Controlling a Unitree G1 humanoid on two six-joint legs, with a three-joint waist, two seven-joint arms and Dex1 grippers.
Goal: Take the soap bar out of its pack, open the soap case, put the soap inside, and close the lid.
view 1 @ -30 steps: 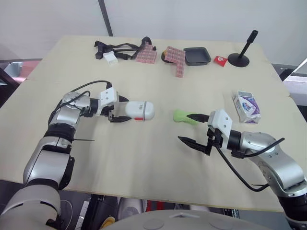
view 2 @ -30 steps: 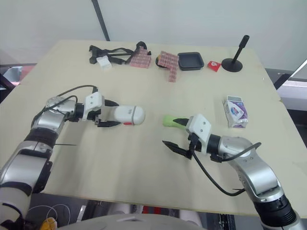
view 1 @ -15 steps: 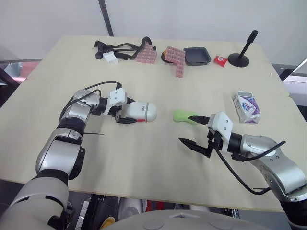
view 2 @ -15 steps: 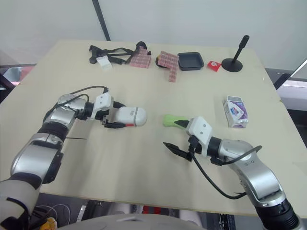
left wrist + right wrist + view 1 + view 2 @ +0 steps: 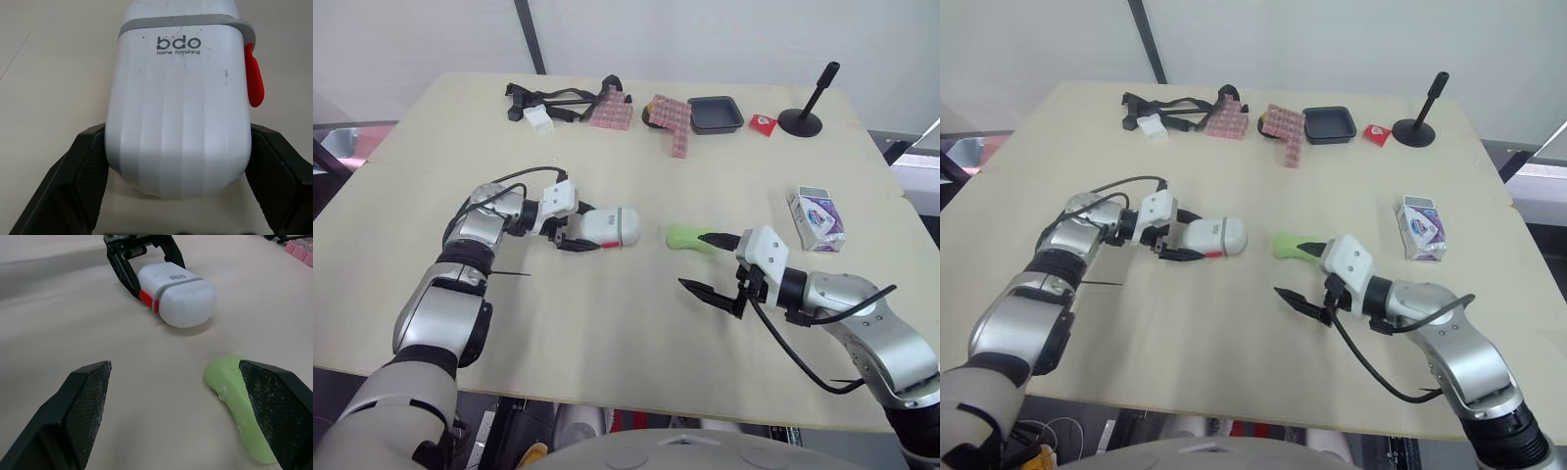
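The white soap case (image 5: 614,226) with a red latch lies on its side on the table, lid shut. My left gripper (image 5: 578,228) is shut on its near end, and its black fingers (image 5: 83,171) press both flanks of the case (image 5: 181,107). The green soap bar (image 5: 683,237) lies bare on the table just right of the case. My right gripper (image 5: 693,260) stands open beside the soap, its far finger above the bar (image 5: 239,391). The soap pack (image 5: 818,217) lies at the right.
Along the table's far edge are black straps (image 5: 548,98), pink checkered items (image 5: 671,119), a black tray (image 5: 716,114), a small red item (image 5: 763,122) and a black stand (image 5: 806,116). Bare tabletop lies in front of both grippers.
My left gripper has carried the soap case to the right, closer to the green soap. The right gripper has stayed almost still.
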